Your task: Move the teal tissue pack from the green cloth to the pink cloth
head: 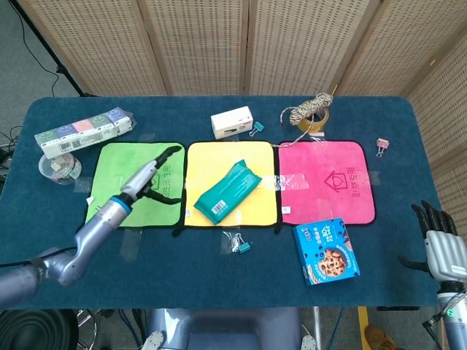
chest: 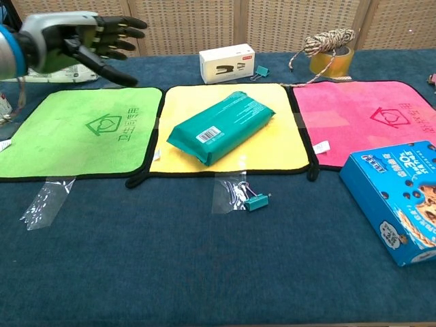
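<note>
The left hand (chest: 82, 42) is hovering in the upper left of the chest view, fingers spread apart and holding nothing. In the head view it (head: 155, 175) is hanging over the right half of the green cloth (head: 117, 193), well apart from the pack. The right hand (head: 440, 240) is showing at the lower right edge of the head view, over the table's right edge; its fingers seem loosely spread with nothing in them, though it is partly cut off there.

The teal pack (chest: 220, 126) is lying flat and slantwise on the yellow cloth (head: 255, 160), in the middle of the frame, its barcode end pointing toward the lower left. It is sitting inside the cloth's borders, not touching the pink cloth (head: 343, 189), which is lying just right of the yellow one, its top bare except for a small strip of clear tape at its left edge.

A blue cookie box (head: 326, 250) is lying just below the pink cloth's lower edge. A small clip (chest: 255, 201) on clear tape is sitting just below the yellow cloth. Above the cloths, a white box (head: 232, 122) is standing near the yellow cloth's top edge, and a tape roll with twine (head: 312, 113) is sitting above the pink cloth's upper left corner. A pink clip (head: 382, 146) is lying just right of the pink cloth.
</note>
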Controlling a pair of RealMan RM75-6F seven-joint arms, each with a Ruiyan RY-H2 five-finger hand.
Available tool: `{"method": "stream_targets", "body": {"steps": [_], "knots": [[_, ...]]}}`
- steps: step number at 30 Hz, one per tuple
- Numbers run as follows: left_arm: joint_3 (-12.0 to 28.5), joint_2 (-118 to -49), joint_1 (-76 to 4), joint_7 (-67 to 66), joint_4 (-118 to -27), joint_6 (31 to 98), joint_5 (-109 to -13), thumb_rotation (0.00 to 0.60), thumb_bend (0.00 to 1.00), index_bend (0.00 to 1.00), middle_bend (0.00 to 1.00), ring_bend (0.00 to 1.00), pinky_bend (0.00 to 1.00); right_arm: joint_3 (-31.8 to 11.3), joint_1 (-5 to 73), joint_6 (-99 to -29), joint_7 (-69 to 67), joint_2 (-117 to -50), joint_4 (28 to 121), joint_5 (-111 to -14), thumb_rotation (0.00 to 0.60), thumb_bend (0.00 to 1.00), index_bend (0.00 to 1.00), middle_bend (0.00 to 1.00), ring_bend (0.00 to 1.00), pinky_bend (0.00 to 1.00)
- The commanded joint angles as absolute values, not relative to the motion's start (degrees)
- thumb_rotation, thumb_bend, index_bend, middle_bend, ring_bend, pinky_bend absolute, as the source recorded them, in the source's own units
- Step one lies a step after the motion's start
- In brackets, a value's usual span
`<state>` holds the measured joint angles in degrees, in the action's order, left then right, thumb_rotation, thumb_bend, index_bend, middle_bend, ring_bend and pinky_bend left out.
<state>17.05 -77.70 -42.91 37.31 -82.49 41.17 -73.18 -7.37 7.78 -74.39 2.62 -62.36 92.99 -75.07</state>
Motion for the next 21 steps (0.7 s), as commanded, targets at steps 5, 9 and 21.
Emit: {"method": "stream_targets", "body": {"steps": [5, 9, 21], "knots": [[11.21, -68.18, -32.62, 22.03, -88.4, 54.78, -74.58, 0.6, 0.0, 0.0, 0.0, 0.0, 0.0, -10.46, 14.0, -69.1, 4.69, -59.54, 92.84, -76.17, 0.6, 0.0, 0.0, 0.0, 0.0, 0.0], [9.43, -65.73, -29.47, 16.24, -89.68, 58.2, -73.12, 0.6, 0.0, 0.0, 0.0, 0.0, 0.0, -11.47, 17.28, -66.25, 4.92, -58.55, 93.22, -77.39, 0.6, 0.0, 0.0, 0.0, 0.0, 0.0], [6.08, -59.88, -17.78, -2.22, -101.4, 74.59, -66.57, 0.6, 0.0, 0.0, 0.0, 0.0, 0.0, -14.31, 34.07, -52.44, -0.01, -59.34, 96.44, -87.29, 0.6, 0.0, 0.0, 0.0, 0.0, 0.0]]}}
